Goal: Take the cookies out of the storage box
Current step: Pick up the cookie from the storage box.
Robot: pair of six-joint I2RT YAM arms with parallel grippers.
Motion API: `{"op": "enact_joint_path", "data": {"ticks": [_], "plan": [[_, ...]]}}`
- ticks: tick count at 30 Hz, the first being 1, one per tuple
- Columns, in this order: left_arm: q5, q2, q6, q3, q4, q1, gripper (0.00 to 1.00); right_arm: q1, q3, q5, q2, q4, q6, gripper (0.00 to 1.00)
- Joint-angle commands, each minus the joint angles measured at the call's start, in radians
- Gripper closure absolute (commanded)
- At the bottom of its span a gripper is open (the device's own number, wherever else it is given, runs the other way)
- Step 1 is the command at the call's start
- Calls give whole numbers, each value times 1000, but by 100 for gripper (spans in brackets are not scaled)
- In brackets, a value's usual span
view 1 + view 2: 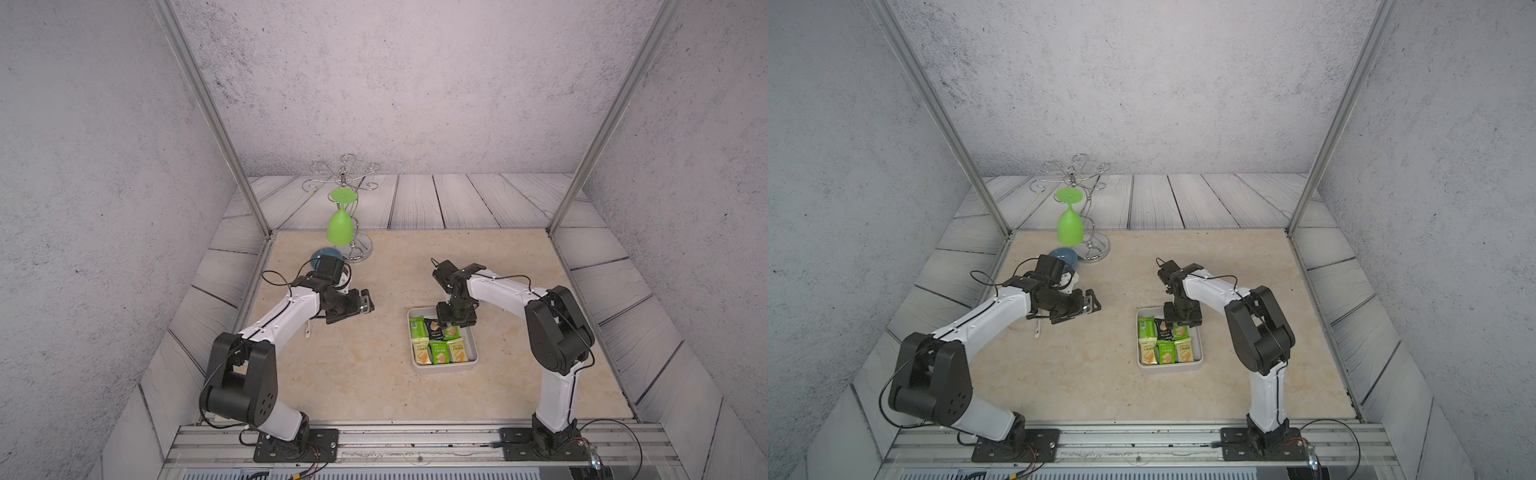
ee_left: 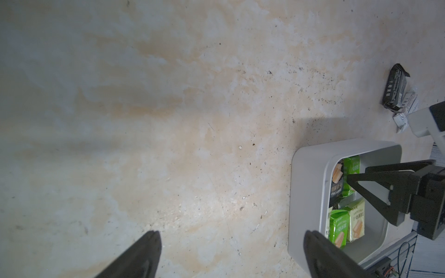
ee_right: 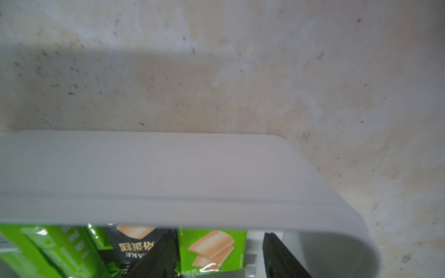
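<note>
The white storage box (image 1: 444, 368) (image 1: 1169, 368) sits right of the table's middle. Several cookies (image 1: 440, 351) (image 1: 1165, 351) in green, pale yellow and black wrappers lie in it. My right gripper (image 1: 446, 324) (image 1: 1177, 322) reaches down into the box's far side. In the right wrist view it (image 3: 219, 233) stands open astride a green cookie packet (image 3: 212, 248); one finger touches the packet's edge and the other stands clear. My left gripper (image 1: 365, 303) (image 1: 1092, 301) (image 2: 231, 232) hovers wide open and empty over bare table left of the box (image 2: 305, 192). A black packet (image 2: 395, 86) and white ones (image 2: 407, 106) lie outside the box.
A wire glass rack with a green goblet (image 1: 341, 226) hanging upside down stands at the back left. A blue dish (image 1: 326, 253) sits just behind my left arm, and a small white stick (image 1: 307, 328) lies under it. Metal frame posts mark the table's back corners.
</note>
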Motion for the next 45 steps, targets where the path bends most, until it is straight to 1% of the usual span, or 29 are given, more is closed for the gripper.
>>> {"op": "enact_joint_path", "data": {"ticks": [1, 6, 31, 34, 39, 45], "plan": [[-11, -24, 12, -9, -21, -8, 2, 3, 28, 37, 22, -15, -4, 39], [-12, -24, 12, -8, -22, -8, 2, 3, 45, 43, 41, -21, -12, 41], [-10, -31, 14, -11, -20, -8, 2, 3, 22, 21, 77, 3, 1, 43], [-9, -30, 13, -9, -20, -8, 2, 3, 22, 24, 76, 2, 2, 47], [-9, -31, 14, -9, -20, -8, 2, 3, 26, 24, 72, -3, 3, 59], [-9, -29, 12, -7, -20, -8, 2, 4, 46, 31, 52, -24, 0, 60]]}}
